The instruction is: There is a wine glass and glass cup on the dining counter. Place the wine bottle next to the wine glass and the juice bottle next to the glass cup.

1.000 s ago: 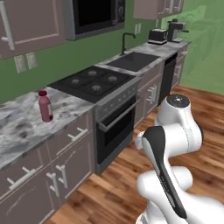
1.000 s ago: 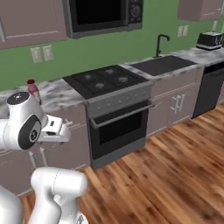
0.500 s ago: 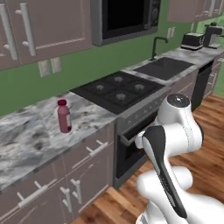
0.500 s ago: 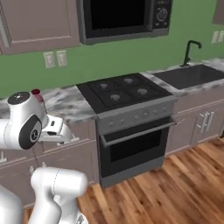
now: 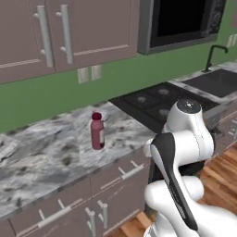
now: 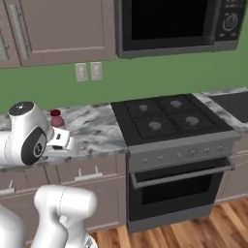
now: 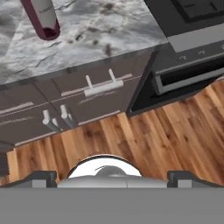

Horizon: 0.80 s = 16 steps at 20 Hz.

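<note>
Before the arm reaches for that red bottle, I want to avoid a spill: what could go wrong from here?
1. The juice bottle stands upright and slim on the marbled wall counter; a sideways nudge could topple it.
2. It sits back from the counter's front edge, so the arm may clip that edge when reaching in.
3. The open claw points at the wood floor, so it needs a big reorientation first.

I see flat, even, fairly bright rendered light in every view, soft and slightly blurry throughout, with only a faint shadow beside the juice bottle [image 5: 97, 131] left of centre and no glare on the marbled counter [image 5: 51, 152].
</note>
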{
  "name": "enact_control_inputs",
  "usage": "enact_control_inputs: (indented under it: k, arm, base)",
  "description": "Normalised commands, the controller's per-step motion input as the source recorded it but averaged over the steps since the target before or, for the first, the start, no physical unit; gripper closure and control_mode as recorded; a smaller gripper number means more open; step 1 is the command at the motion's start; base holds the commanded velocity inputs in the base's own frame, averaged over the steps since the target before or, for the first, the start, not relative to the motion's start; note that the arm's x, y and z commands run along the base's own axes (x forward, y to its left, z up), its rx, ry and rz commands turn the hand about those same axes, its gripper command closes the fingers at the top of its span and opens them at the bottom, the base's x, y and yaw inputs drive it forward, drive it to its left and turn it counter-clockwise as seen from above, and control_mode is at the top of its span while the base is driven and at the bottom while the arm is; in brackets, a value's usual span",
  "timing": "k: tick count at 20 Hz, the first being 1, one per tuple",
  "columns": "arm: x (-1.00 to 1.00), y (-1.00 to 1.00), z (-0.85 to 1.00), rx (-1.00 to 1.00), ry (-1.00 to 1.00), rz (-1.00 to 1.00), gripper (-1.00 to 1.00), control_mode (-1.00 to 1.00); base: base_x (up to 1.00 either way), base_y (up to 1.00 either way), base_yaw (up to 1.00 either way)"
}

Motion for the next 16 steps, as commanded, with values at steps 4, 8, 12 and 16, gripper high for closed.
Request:
enact_control_inputs:
  k: [4,8,12,16]
  arm:
    - [0.0,0.0,0.0,0.0,0.0,0.0,-1.0,1.0]
    - [0.0,0.0,0.0,0.0,0.0,0.0,-1.0,1.0]
    - [0.0,0.0,0.0,0.0,0.0,0.0,-1.0,1.0]
    - [0.0,0.0,0.0,0.0,0.0,0.0,-1.0,1.0]
  base:
    - [0.37,-0.25,0.41]
    - [0.25,-0.38,0.29]
    - [0.27,-0.49,0.15]
    - [0.26,-0.57,0.04]
